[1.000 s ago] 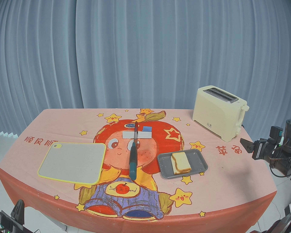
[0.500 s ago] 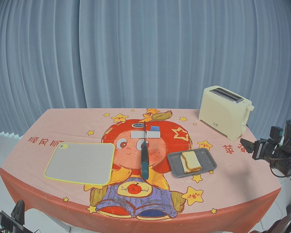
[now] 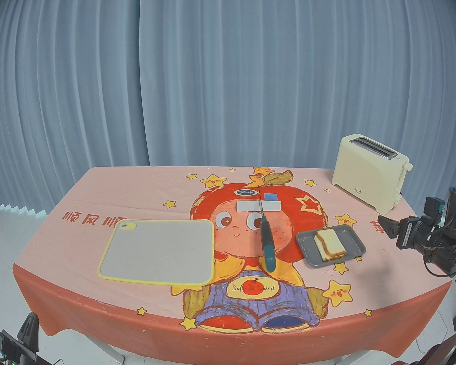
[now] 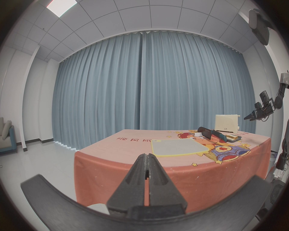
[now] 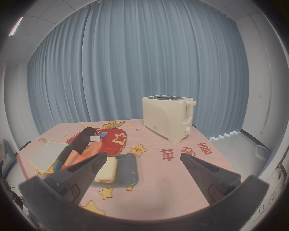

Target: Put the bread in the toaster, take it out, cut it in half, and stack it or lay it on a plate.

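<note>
**Curtained lab room, set up as a test kitchen**

Behind the table [image 3: 142,190], a pleated grey-blue curtain [image 4: 144,81] closed off the whole wall. Above the table ran office ceiling tiles [image 4: 168,13] with a flat light panel [image 4: 61,6]; around it lay bare pale floor [image 4: 45,162]. On it stood a toaster [image 3: 370,173].

A cartoon-printed pink tablecloth [image 3: 118,190] lies before pleated blue curtains [image 3: 237,81].

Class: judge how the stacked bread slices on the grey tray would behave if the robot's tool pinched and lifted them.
The pale, brown-crusted bread slices look soft, so a tight pinch would probably squash them. They seem thin and light, likely sagging if held by one edge. Stacked on the shallow grey tray, the top slice might slide off.
</note>
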